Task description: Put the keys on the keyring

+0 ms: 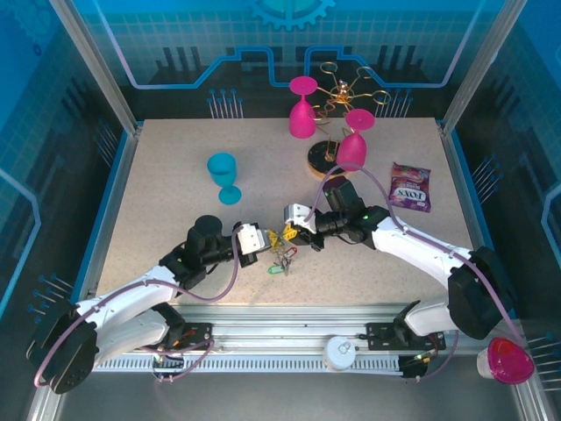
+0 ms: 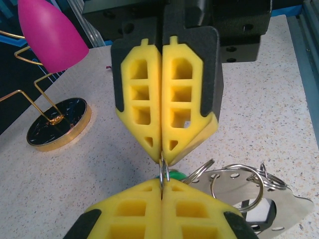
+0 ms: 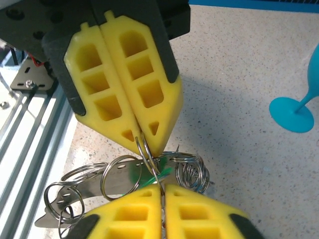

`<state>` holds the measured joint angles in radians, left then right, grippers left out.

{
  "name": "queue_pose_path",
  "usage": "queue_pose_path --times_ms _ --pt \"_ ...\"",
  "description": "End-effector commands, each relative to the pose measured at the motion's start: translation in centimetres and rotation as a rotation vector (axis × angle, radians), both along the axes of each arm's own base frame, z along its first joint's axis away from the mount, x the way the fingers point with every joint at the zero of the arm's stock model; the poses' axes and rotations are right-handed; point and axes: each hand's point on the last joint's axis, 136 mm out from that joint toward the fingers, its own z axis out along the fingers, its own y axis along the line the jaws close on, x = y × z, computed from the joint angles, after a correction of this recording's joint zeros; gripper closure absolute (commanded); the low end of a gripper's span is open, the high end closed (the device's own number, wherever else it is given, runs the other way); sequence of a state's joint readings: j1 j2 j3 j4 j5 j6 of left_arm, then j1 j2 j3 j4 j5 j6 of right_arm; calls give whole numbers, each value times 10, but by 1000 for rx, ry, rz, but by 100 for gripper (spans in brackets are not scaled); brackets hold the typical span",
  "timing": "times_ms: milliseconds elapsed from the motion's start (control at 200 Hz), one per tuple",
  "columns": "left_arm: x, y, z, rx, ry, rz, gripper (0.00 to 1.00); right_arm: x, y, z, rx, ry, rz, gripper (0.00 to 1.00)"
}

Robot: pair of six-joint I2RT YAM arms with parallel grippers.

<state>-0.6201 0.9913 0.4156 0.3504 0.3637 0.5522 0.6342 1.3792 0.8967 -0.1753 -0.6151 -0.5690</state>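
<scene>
Only a short arc of the keyring (image 2: 163,172) shows between the clamping tips of left gripper (image 2: 162,188) and right gripper (image 2: 162,158). Overhead, the keys (image 1: 282,260) are too small to separate.

A purple sweet packet (image 1: 411,186) lies on the counter (image 1: 175,149), right of centre in the top view. Large white letters across its middle read "FOX'S". The finer print around that word is too small to make out.
</scene>
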Motion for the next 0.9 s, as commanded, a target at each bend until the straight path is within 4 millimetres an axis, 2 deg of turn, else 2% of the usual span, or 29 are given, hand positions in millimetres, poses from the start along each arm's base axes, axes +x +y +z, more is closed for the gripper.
queue_pose_path --times_ms 0,150,285,365,465,575,650,700,715,896 --pt "-5 -3 18 -59 -59 -34 100 -3 4 12 28 -9 35 100" --pt "-6 -4 22 -70 -71 -39 100 1 -1 7 7 19 2 100" --pt "-9 -7 28 -100 -78 -61 100 5 -5 -13 -71 76 -30 100" --pt "-10 -8 32 -117 -82 -71 100 4 -4 -17 -90 98 -28 100" --pt "-9 -8 31 -117 -82 -70 100 3 1 -10 -63 91 -22 100" --pt "-8 -7 27 -109 -77 -59 100 7 1 9 11 41 -38 100" --pt "-8 -7 25 -106 -72 -58 100 5 -2 20 66 5 -39 87" --pt "-8 -7 24 -105 -71 -59 100 4 -2 29 91 -24 -27 81" --pt "-8 -7 24 -106 -70 -58 100 0 -4 20 79 -9 -23 80" --pt "-8 -7 25 -113 -69 -61 100 -7 -3 19 84 -7 20 75"
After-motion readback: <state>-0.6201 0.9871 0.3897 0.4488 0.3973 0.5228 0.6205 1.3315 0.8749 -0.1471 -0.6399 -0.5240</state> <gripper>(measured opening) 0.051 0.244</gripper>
